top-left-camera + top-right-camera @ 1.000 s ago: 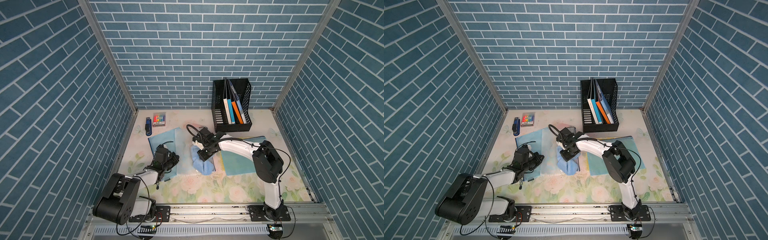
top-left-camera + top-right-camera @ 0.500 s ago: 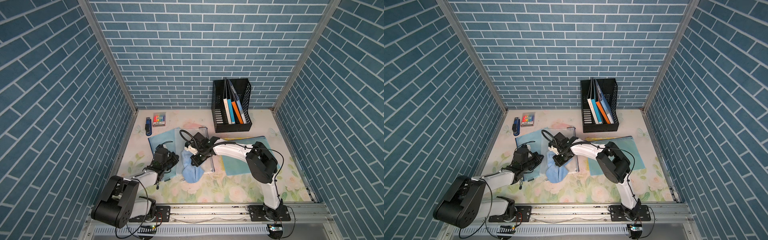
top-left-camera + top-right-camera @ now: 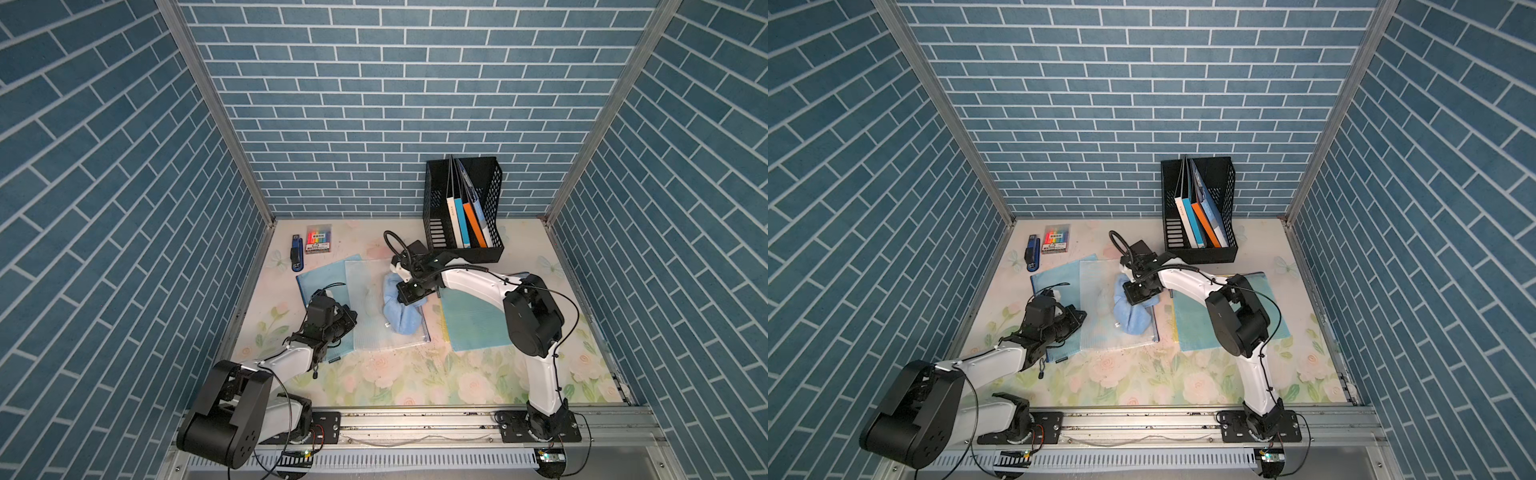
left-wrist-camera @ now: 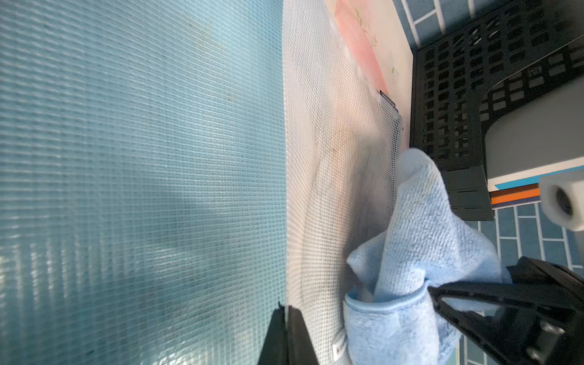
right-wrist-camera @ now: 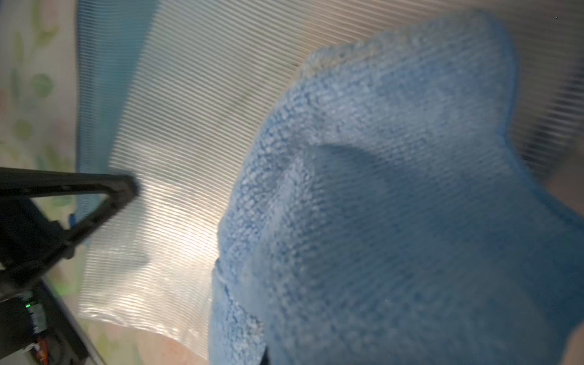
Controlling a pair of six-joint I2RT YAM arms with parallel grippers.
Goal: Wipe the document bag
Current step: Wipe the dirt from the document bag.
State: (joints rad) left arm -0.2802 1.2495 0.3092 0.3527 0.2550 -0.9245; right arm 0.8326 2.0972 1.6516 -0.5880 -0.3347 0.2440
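The document bag (image 3: 370, 328), a clear white mesh pouch, lies flat mid-table and overlaps a blue mesh pouch (image 3: 322, 276). My right gripper (image 3: 409, 293) is shut on a light blue cloth (image 3: 401, 316) and presses it on the bag's right part. In the right wrist view the cloth (image 5: 395, 205) hides most of one finger, with the bag (image 5: 189, 126) beyond. My left gripper (image 3: 347, 322) is shut, with its tips down on the bag's left edge. In the left wrist view its tips (image 4: 286, 316) meet where the white mesh (image 4: 331, 158) borders the blue mesh (image 4: 142, 158).
A black file rack (image 3: 494, 249) with upright folders stands at the back right, close behind my right wrist. A teal folder (image 3: 478, 324) lies right of the bag. A blue stapler (image 3: 296, 257) and a marker pack (image 3: 319, 239) sit back left. Brick walls enclose three sides.
My right gripper swept the cloth left and nearer across the bag, then came back right and farther. The left gripper has stayed in place, shut.
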